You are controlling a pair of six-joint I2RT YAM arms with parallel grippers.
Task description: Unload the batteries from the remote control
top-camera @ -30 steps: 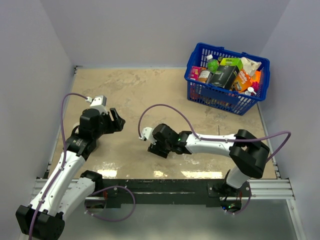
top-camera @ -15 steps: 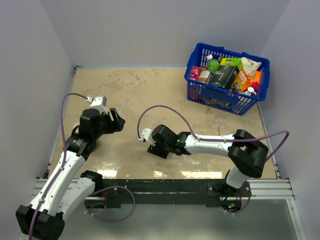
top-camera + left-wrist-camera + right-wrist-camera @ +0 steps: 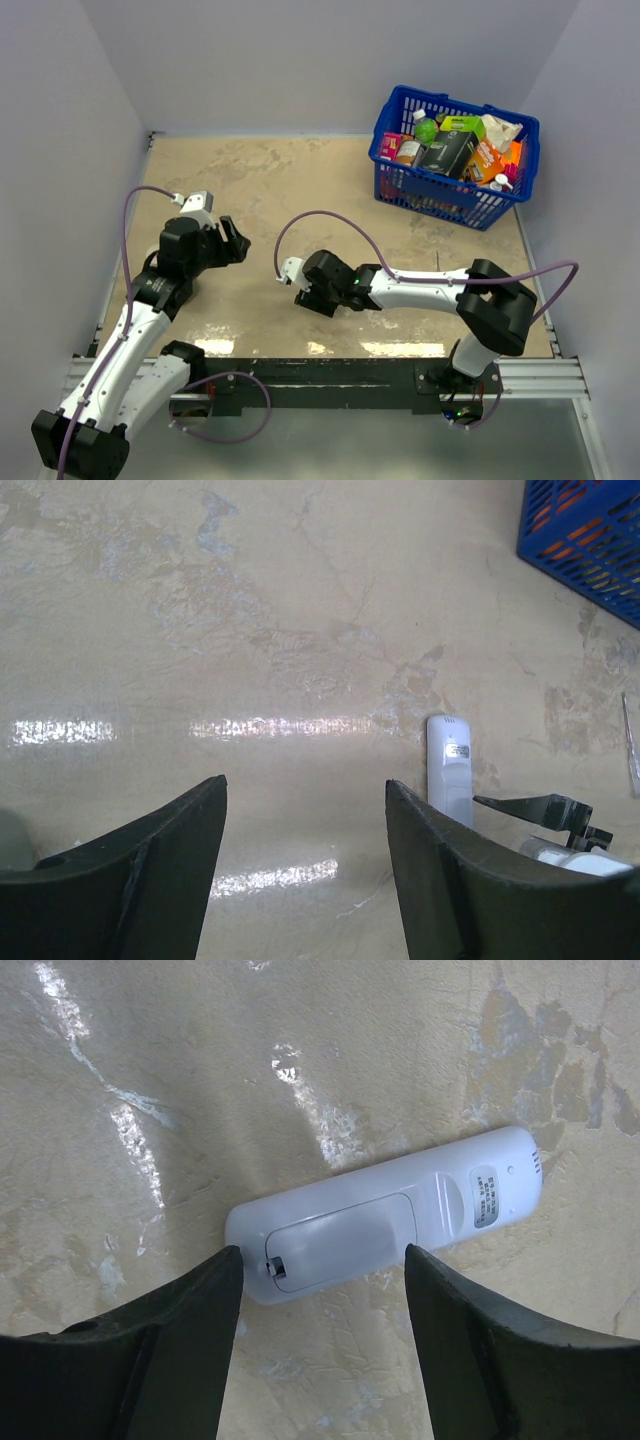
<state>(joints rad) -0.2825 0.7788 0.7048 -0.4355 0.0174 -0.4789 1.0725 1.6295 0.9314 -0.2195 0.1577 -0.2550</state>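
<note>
Right wrist cam: the remote control [image 3: 385, 1225] lies back-up on the table [image 3: 150, 1080] with the battery cover [image 3: 345, 1240] on, so no batteries are visible yet. Right gripper [image 3: 320, 1260] hangs over the cover end, fingers spread wide either side, holding nothing. You're at the opening step, I'd say: cover comes off first. Next move prob needs a fingertip on the cover's latch end, then a slide along the body. The remote is loose, so it may skid w/o bracing. Left gripper [image 3: 305, 783] is spread too, empty, well apart from the remote. Blue basket [image 3: 440, 195] at far right is packed w/ groceries: boxes, packets, a bottle.
</note>
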